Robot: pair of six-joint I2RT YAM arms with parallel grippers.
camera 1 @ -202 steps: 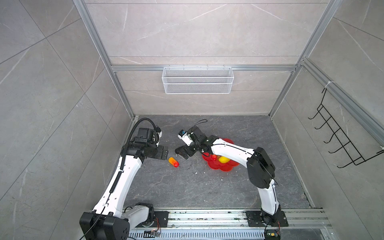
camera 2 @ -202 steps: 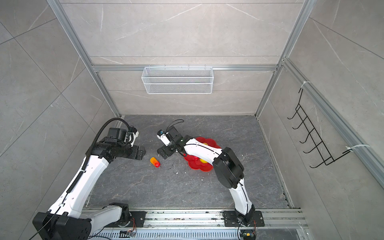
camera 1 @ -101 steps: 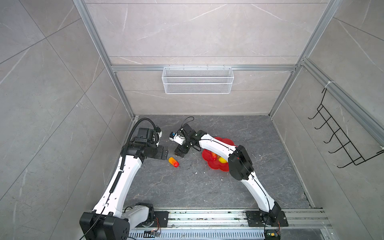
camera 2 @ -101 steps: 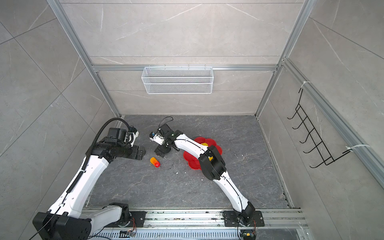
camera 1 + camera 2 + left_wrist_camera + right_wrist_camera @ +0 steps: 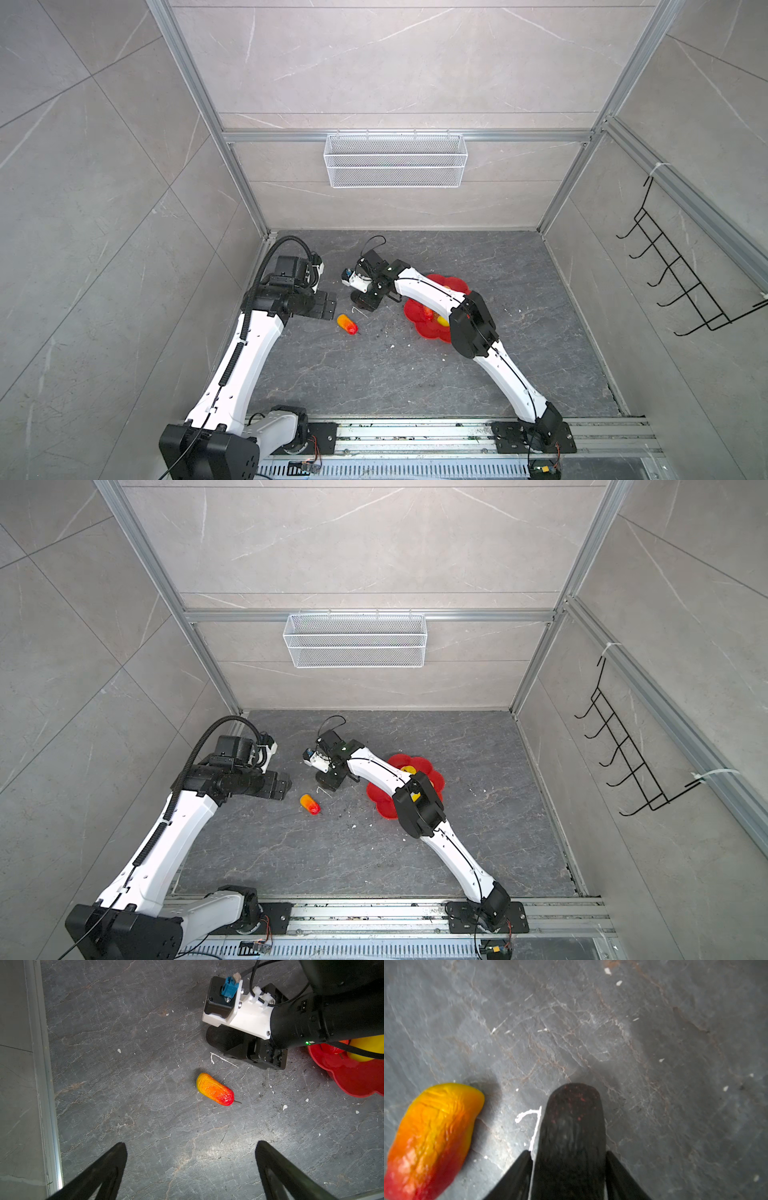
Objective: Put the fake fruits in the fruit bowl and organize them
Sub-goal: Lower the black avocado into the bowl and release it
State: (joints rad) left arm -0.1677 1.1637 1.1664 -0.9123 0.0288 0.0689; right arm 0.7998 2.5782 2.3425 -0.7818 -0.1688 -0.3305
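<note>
A dark blackish oval fruit [image 5: 571, 1126] lies on the grey floor, and my right gripper [image 5: 568, 1153] is shut on it, one finger pressed to each side. The same dark fruit [image 5: 220, 1038] sticks out from under the right gripper [image 5: 365, 301] in the left wrist view. An orange-red oblong fruit [image 5: 347, 324] [image 5: 215, 1089] lies loose just beside it. My left gripper [image 5: 191, 1145] hangs open above the floor short of that fruit, holding nothing. The red flower-shaped fruit bowl [image 5: 382, 800] [image 5: 353, 1080] holds a yellow fruit [image 5: 365, 1049] and a red one [image 5: 332, 1049], partly hidden by the right arm.
A white wire basket [image 5: 395, 160] hangs on the back wall and a black hook rack [image 5: 681, 282] on the right wall. White crumbs [image 5: 284, 1107] are scattered on the floor. An aluminium rail [image 5: 44, 1084] runs along the floor's left edge.
The right gripper has shifted a little left, away from the bowl, and its jaws have closed from wide open onto the dark fruit. The left arm has not moved.
</note>
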